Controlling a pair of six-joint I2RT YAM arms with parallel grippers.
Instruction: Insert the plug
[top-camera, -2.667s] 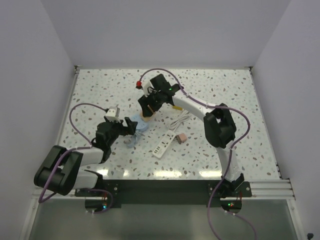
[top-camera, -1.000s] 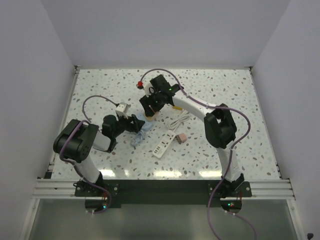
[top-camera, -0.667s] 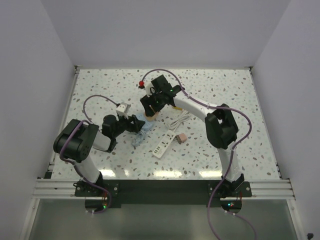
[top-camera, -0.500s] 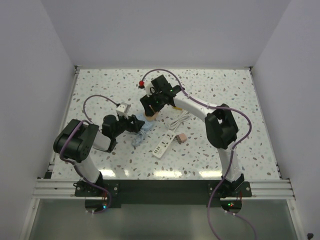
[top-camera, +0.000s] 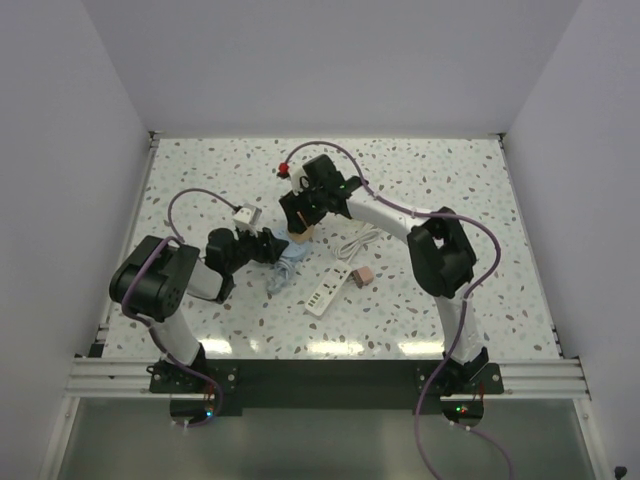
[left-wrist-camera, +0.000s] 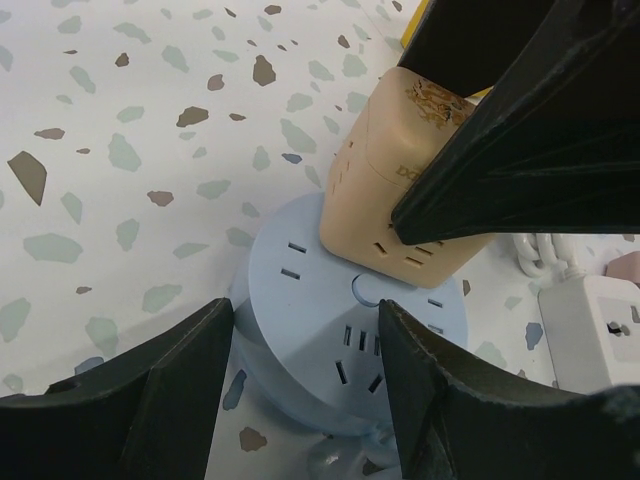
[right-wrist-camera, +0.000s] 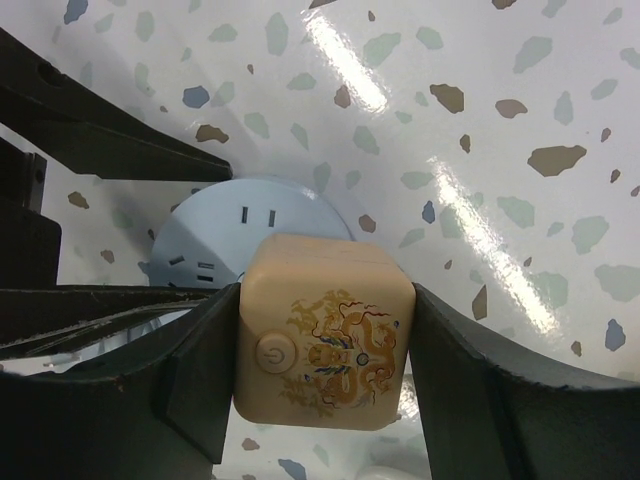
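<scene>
Both arms meet over a round blue socket while the right one holds the plug.

The right gripper has its jaws pinching a peach cube adapter printed with a dragon motif and a power symbol. The cube sits tilted against the top of the round light-blue socket disc. The left gripper comes in low from the left with its jaws spread to either side of that disc; I cannot tell whether they press it. Another cube, small and dusty pink, lies on the surface just beside the far end of a white power strip, near the base side of its coiled white cord and clear of both grippers.
</scene>
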